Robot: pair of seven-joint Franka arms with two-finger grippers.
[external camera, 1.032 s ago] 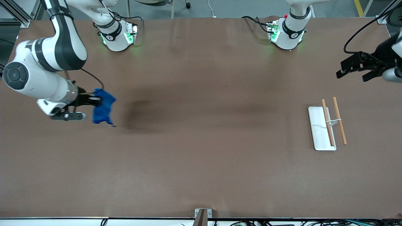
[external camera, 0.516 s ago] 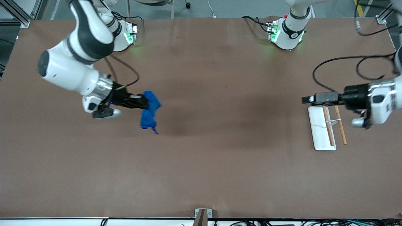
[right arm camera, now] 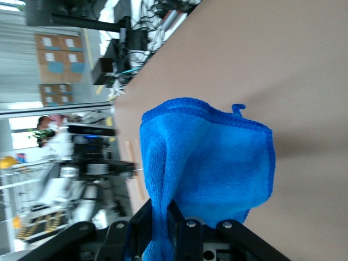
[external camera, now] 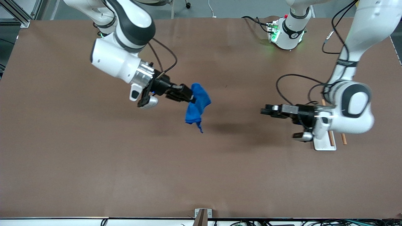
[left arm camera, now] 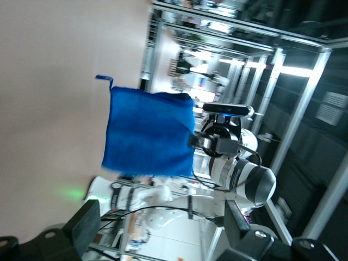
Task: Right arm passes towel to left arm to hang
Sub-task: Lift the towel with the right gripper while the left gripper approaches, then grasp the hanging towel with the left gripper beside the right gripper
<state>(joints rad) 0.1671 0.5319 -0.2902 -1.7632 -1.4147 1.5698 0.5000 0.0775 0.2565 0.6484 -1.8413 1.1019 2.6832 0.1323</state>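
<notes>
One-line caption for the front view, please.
Right gripper holds the towel aloft over mid-table; the left gripper faces it, apart.

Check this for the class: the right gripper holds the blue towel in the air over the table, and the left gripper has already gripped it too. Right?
Not quite. In the front view the left gripper is apart from the towel, bare table between them. The right gripper alone holds it, in the air.

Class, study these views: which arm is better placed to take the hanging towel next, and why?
Left. The left gripper is open, empty and pointing at the towel, which hangs above the table's middle from the shut right gripper, probably ready for the handover.
</notes>
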